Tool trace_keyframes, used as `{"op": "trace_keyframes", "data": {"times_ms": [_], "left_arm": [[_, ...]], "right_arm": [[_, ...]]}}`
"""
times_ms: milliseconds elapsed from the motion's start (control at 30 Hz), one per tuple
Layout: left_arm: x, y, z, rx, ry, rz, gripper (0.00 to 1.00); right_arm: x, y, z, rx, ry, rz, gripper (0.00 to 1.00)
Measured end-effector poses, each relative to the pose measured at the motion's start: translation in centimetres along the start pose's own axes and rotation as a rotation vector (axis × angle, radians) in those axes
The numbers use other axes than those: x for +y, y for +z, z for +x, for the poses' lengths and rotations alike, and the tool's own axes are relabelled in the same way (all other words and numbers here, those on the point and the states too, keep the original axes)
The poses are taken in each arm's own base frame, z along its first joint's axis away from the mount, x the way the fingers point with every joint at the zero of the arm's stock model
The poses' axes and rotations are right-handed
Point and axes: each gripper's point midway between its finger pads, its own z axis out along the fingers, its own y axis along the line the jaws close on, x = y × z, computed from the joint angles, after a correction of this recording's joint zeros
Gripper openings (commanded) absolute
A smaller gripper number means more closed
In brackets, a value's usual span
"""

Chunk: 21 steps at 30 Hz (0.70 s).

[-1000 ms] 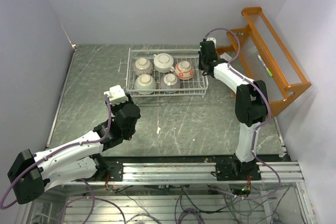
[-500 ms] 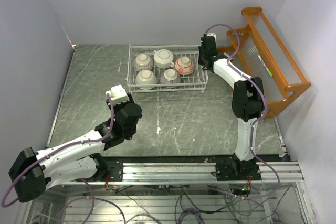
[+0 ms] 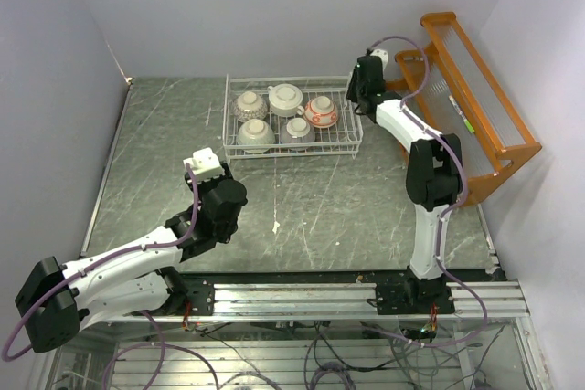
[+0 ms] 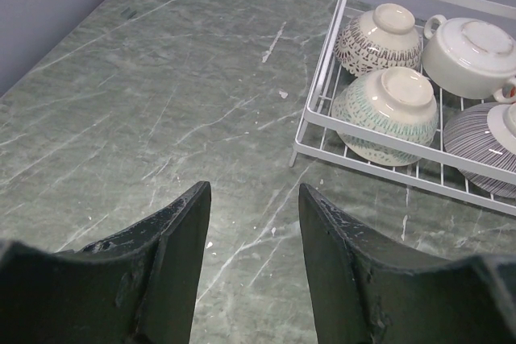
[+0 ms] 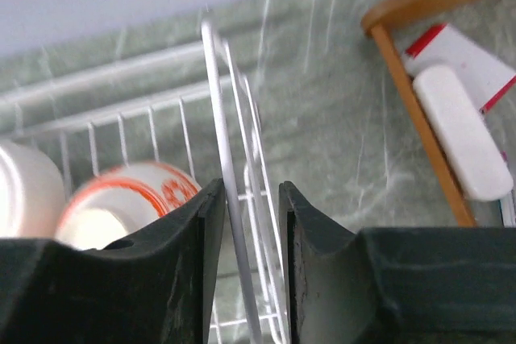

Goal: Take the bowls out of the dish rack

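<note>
Right wrist: right hand (image 5: pixel 250 192) opening around dish rack (image 5: pixel 216 94) side wire; left hand (image 4: pixel 254 199) parted, empty.

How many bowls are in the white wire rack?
5, all upside down in the dish rack. Back row: speckled bowl left, white handled bowl middle, red-marked bowl right. Front row: greenish bowl left, striped bowl beside it. None seems hidden.
</note>
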Motion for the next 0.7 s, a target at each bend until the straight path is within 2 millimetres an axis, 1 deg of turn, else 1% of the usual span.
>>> {"op": "trace_keyframes", "data": {"times_ms": [33, 133, 267, 367, 467, 567, 633, 700], "left_arm": [[0.0, 0.0, 0.0, 0.000, 0.000, 0.000, 0.58], [0.0, 0.0, 0.0, 0.000, 0.000, 0.000, 0.58], [0.0, 0.0, 0.0, 0.000, 0.000, 0.000, 0.58], [0.0, 0.0, 0.0, 0.000, 0.000, 0.000, 0.59], [-0.2, 0.0, 0.0, 0.001, 0.002, 0.008, 0.60], [-1.0, 0.1, 0.0, 0.006, 0.006, 0.039, 0.59], [-1.6, 0.2, 0.6, 0.017, 0.028, 0.058, 0.60], [-2.1, 0.3, 1.3, 0.031, 0.058, 0.072, 0.64]], "right_arm": [[0.0, -0.1, -1.2, -0.039, 0.025, -0.005, 0.42], [-0.2, -1.1, -4.2, -0.124, 0.071, -0.010, 0.51], [-0.3, -3.7, -8.0, -0.220, 0.101, -0.025, 0.59], [-0.4, -5.6, -9.7, -0.274, 0.110, -0.039, 0.67], [-0.5, -7.7, -10.2, -0.311, 0.101, -0.071, 0.78], [-0.1, -9.5, -10.1, -0.341, 0.077, -0.110, 0.82], [0.6, -10.7, -9.8, -0.369, 0.048, -0.129, 0.82], [2.2, -11.8, -9.2, -0.393, 0.003, -0.148, 0.88]]}}
